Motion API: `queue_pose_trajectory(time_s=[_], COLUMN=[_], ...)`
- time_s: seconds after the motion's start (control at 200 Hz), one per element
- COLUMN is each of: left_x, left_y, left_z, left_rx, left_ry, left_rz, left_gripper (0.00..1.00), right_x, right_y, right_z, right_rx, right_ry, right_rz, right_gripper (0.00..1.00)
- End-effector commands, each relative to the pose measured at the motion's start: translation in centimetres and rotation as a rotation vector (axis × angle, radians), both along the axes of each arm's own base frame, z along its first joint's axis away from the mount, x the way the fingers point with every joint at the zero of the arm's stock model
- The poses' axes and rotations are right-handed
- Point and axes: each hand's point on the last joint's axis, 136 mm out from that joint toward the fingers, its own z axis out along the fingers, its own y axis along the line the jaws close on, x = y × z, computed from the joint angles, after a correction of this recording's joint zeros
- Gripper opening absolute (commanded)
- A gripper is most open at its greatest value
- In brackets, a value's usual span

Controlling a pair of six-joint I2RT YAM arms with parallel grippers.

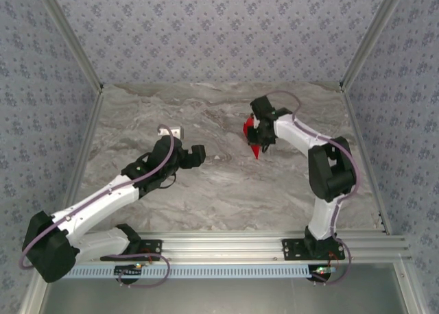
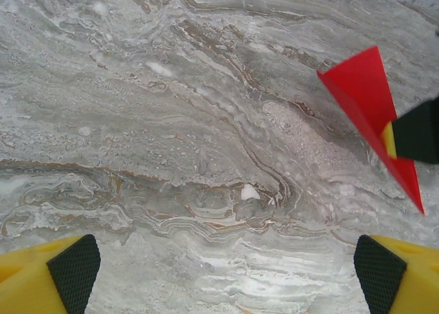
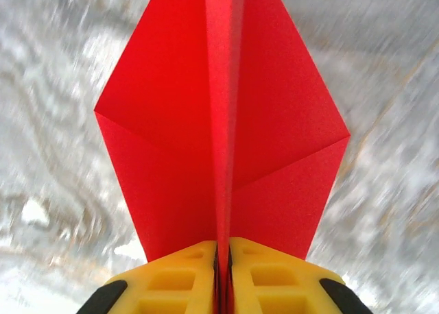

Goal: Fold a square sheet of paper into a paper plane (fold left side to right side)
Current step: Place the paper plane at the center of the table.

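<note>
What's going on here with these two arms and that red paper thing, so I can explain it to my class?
The right gripper is closed on the paper plane, pinching the folded red dart along its centre crease just right of the middle of the marble table. The left gripper is wide open and empty, hovering over the table's middle. The folding looks done.

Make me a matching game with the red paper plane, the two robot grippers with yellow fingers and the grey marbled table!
Things:
1. red paper plane
2. left gripper
3. right gripper
4. grey marbled table

States:
A. shut tight on a centre crease
B. wide open, holding nothing
C. swirly stone pattern underneath
D. pinched between two yellow fingers

Pairs: 1-D, 2-B, 3-A, 4-C
</note>
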Motion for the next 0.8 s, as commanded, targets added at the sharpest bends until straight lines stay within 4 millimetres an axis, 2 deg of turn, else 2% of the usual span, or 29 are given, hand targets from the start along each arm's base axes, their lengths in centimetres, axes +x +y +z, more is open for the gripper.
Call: queue_pose_trajectory(time_s=[0.0, 0.125, 0.25, 0.425, 0.55, 0.794], left_x=[-0.2, -0.1, 0.0, 0.1, 0.3, 0.5], left_y=[0.3, 0.3, 0.2, -0.1, -0.3, -0.4], left_z=[0.4, 0.4, 0.5, 0.3, 0.4, 0.5], left_rx=[0.022, 0.03, 0.036, 0.038, 0.038, 0.042], left_ry=[-0.006, -0.006, -0.004, 0.006, 0.007, 0.01], left_rz=[-0.015, -0.018, -0.023, -0.029, -0.031, -0.032], left_gripper=[0.98, 0.98, 0.98, 0.98, 0.98, 0.98], right_x=[0.1, 2.3, 3.2, 2.7, 2.4, 2.2], right_y=[-2.3, -2.6, -2.8, -2.7, -2.1, -2.2], right_z=[-1.8, -2.7, -4.2, -6.1, -6.2, -6.0], right_rx=[-0.115, -0.118, -0.117, -0.116, -0.113, -0.142], right_ry=[0.097, 0.079, 0.079, 0.112, 0.107, 0.102], right_rz=[0.02, -0.001, -0.019, -0.017, -0.001, 0.006], right_gripper=[0.1, 0.08, 0.08, 0.12, 0.18, 0.23])
